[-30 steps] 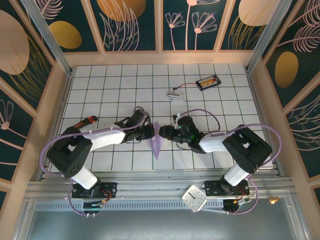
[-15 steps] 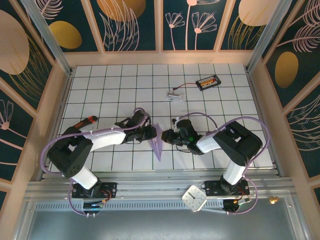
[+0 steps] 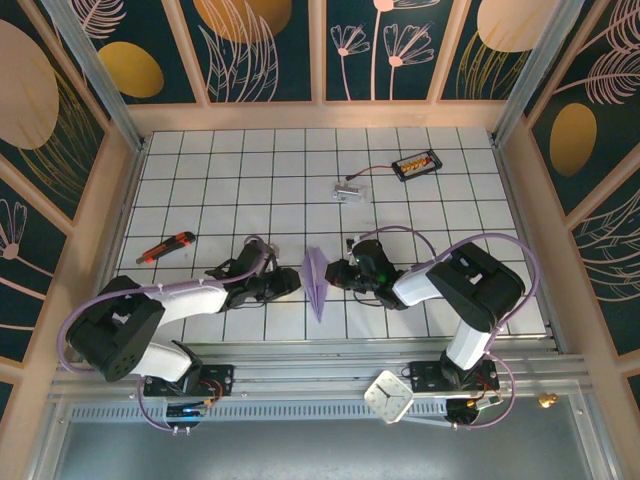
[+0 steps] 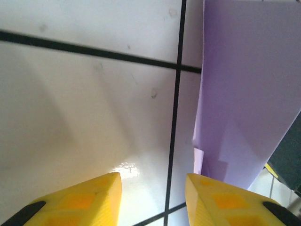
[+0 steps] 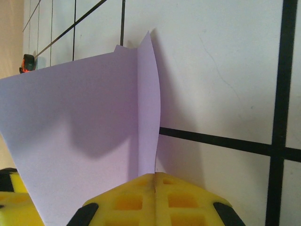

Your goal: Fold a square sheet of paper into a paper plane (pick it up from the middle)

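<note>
The lavender square sheet of paper is folded into a slim pointed paper plane [image 3: 316, 282] that stands on edge on the white tiles between the two arms, its tip toward the near edge. My right gripper [image 3: 334, 272] is shut on its right side. In the right wrist view the yellow fingertips [image 5: 155, 175] pinch the centre fold, and a wing of the plane [image 5: 80, 136] spreads to the left. My left gripper [image 3: 291, 284] sits just left of the plane, open, with bare tile between its fingers [image 4: 153, 182]. The plane [image 4: 244, 94] shows beyond its right finger, apart from it.
An orange and black utility knife [image 3: 166, 246] lies behind the left arm. A small clear plastic piece [image 3: 348, 190] is wired to a black board [image 3: 416, 164] at the back. A white clock-like square [image 3: 389, 395] rests on the near rail.
My left gripper has let go of the plane, opened and pulled back to the left. My right gripper has shut on the plane. The knife is now uncovered.
</note>
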